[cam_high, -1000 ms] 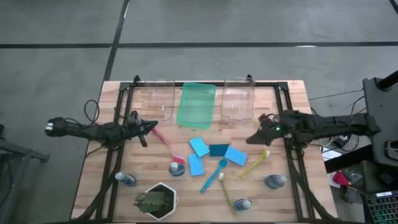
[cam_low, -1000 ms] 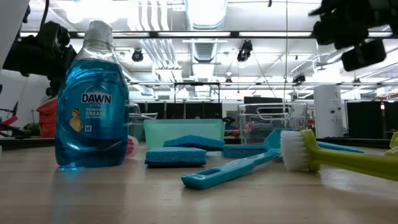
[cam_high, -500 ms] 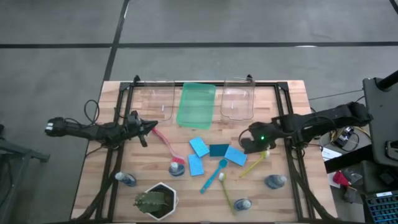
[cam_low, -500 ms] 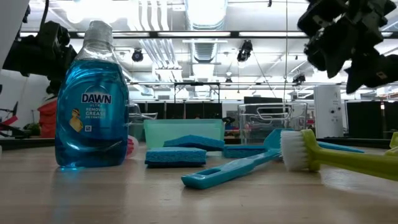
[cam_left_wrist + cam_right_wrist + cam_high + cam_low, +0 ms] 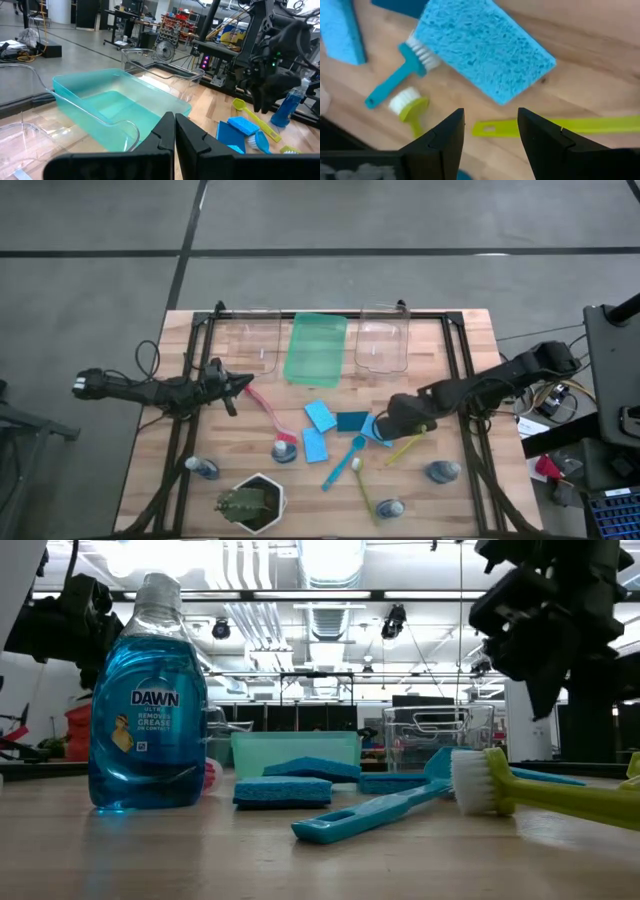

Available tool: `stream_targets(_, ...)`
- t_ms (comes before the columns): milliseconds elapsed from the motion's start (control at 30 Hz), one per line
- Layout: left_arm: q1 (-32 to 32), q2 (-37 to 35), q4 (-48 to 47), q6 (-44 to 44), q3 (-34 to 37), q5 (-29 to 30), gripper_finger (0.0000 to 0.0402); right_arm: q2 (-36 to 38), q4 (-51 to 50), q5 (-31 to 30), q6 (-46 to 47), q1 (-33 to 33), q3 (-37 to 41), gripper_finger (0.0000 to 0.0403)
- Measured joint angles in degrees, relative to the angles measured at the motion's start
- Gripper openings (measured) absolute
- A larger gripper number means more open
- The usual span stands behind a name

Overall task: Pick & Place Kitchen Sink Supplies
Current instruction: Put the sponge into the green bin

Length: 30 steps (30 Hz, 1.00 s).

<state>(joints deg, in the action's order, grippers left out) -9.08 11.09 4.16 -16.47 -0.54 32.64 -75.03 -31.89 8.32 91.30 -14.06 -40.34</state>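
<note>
The right gripper (image 5: 392,420) hangs low over the middle of the worktop (image 5: 470,340), its fingers (image 5: 445,142) spread apart with nothing between them, right above the outermost blue sponge (image 5: 380,430) and the handle of a yellow-green dish brush (image 5: 410,442). From its wrist camera that sponge (image 5: 482,55) lies flat on the wood, the yellow-green handle (image 5: 540,125) running just beside it, and the teal brush head (image 5: 422,55) touches or tucks under the sponge's edge.

The left gripper (image 5: 240,384) waits near the left edge of the worktop, fingers pressed together and empty, pointing toward the green tray (image 5: 316,348). The tray stands at the far edge between two clear bins (image 5: 382,345).

The sink supplies are scattered across the centre and near half. Three more sponges lie in a loose cluster: one (image 5: 319,416) toward the tray, a darker one (image 5: 351,420) beside it, and one (image 5: 315,446) nearer the front. The red brush (image 5: 268,420) lies left of them, the teal brush (image 5: 344,462) slants toward the near edge, and a second yellow-green brush (image 5: 364,490) lies close to its right. Four blue dish soap bottles are in the near half: one (image 5: 203,468) at the left, one (image 5: 389,507) by the red brush's head, one at the front right of centre, one (image 5: 441,471) toward the right. A potted plant (image 5: 250,502) sits at the near-left corner.
</note>
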Motion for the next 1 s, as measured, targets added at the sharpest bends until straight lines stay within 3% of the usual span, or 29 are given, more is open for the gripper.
stream_targets(433,0.0,0.0,0.0,0.0,0.0,0.0,0.0007,-5.0,1.7,-3.6,3.9,-2.7,1.7,0.018)
stream_targets(567,0.0,0.0,0.1,0.0,0.0,0.0,0.0007,-4.8,4.9,-6.9,6.9,-2.7,3.2,0.018)
stream_targets(1000,0.0,0.0,0.1,0.0,0.0,0.0,0.0007,-4.8,11.4,-8.4,10.8,-3.2,7.4,0.017)
